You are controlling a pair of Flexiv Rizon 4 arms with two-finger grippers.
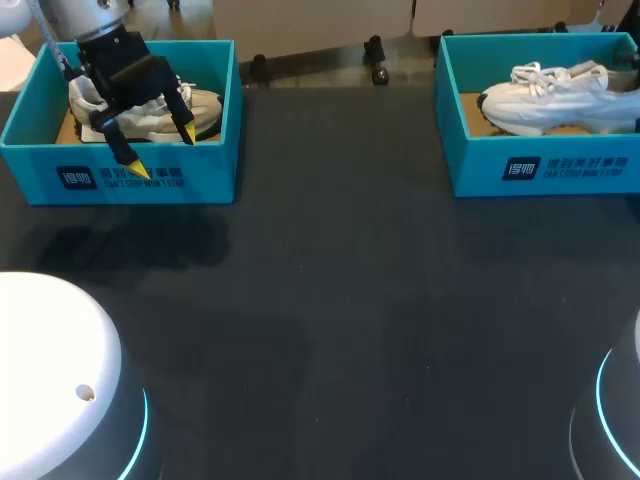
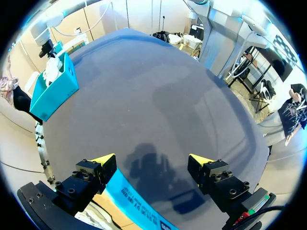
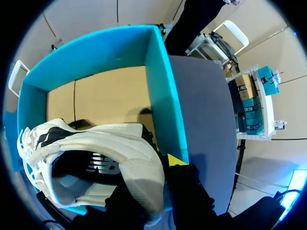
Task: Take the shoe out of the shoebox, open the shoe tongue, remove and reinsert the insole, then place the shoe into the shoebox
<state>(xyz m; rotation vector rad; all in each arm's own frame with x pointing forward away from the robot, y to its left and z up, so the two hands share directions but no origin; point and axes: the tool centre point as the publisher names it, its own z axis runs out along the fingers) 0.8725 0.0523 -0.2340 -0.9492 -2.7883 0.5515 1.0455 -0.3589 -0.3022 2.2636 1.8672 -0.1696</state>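
Two teal cardboard shoeboxes line the far edge of the dark table (image 1: 330,300): left shoebox (image 1: 150,180) upper left, right shoebox (image 1: 560,170) upper right, with broad open tabletop between and before them. Each holds one shoe: a grey-and-white sneaker (image 1: 205,108), a white sneaker (image 1: 550,100). The left gripper (image 1: 160,150) hangs tilted over the left shoebox's front wall, tips apart, holding nothing. The right gripper (image 3: 165,177) sits at the white sneaker's heel; it holds the shoe.

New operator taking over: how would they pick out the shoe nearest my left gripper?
Two teal shoeboxes stand on the dark table; take the left box. The shoe inside it, partly hidden by the left gripper, has a greyish-beige upper, unlike the bright white shoe in the right box.
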